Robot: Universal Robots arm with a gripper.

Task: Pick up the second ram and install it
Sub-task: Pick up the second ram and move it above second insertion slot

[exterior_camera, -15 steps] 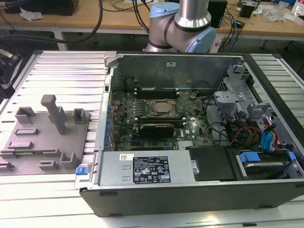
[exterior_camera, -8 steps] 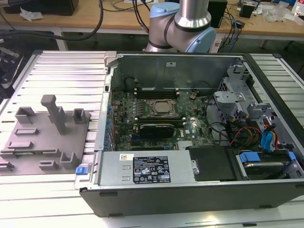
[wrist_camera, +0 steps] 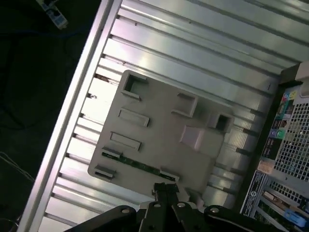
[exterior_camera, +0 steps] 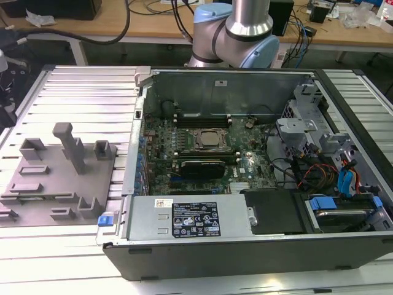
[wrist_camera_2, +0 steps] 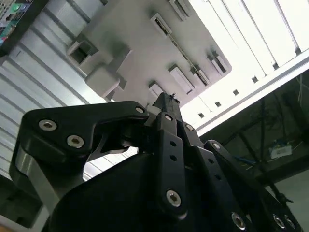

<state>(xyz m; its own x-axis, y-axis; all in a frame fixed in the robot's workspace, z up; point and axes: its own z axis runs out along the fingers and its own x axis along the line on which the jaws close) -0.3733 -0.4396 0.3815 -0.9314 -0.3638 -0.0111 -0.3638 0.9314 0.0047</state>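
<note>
The second ram [wrist_camera: 139, 166] is found in the first wrist view, parked in the grey holder block [wrist_camera: 159, 130] on the ribbed worktop [wrist_camera: 203, 43]. It's cradled between two small end clips. It's seen as a thin green strip with dark chips along it, apparently stood on its long edge. So it hasn't been picked up yet. The pincer [wrist_camera: 164, 188] is poised over the block, near one end of the stick. How high above it can't be judged.

In the second wrist view, the pincer's fingertips [wrist_camera_2: 166, 101] look pressed together with nothing gripped between them. The same block [wrist_camera_2: 135, 43] is spread out beneath.

In the exterior view, the block [exterior_camera: 61, 178] is set on the exterior view's left of the open computer case [exterior_camera: 245, 258]. It's well apart from the motherboard [exterior_camera: 245, 163]. The arm [exterior_camera: 245, 31] is seen at the far side.

Pretty clearly the approach stage, before any grasp. For a pick, the jaws would need to be opened enough to straddle that thin board. They'd also need to be squared to its flat faces and centred along its length. Otherwise the stick could get tilted in the clips.
</note>
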